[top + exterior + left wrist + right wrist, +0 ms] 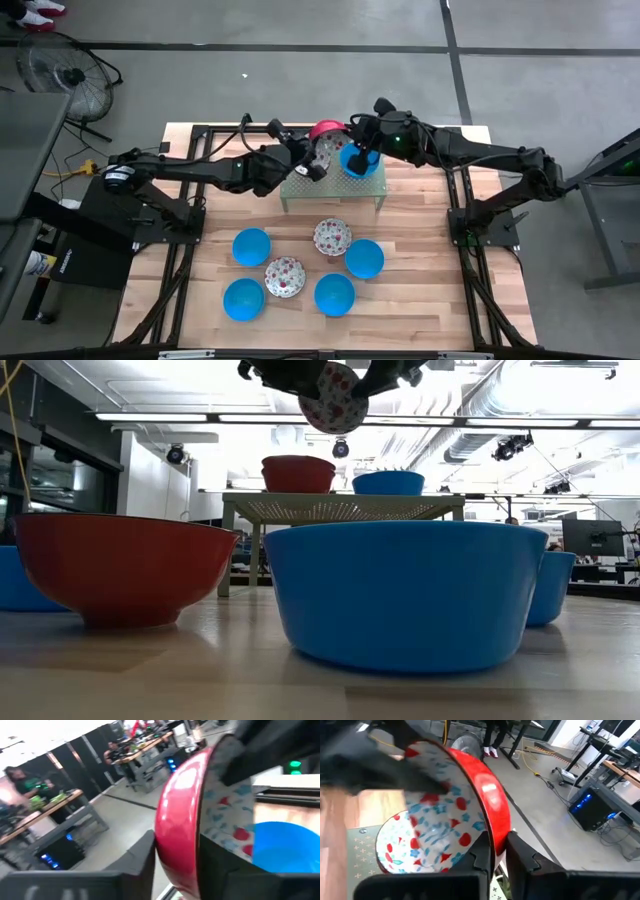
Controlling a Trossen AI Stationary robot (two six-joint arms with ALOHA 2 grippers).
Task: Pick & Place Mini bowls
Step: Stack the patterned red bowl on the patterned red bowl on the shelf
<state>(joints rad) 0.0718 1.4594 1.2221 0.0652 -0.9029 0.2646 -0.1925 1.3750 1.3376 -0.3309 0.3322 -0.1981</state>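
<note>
Both grippers meet above the green perforated stand (333, 187). The right gripper (496, 854) pinches the rim of a tilted floral, red-backed mini bowl (440, 832), lifted clear. The left gripper (175, 857) straddles the same rim, jaws part closed. A blue mini bowl (357, 160) sits on the stand; four more lie on the wooden table (420, 250).

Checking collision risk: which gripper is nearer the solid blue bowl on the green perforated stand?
Right. The right gripper hovers over the blue bowl; the left gripper is beside it, across the held floral bowl.
</note>
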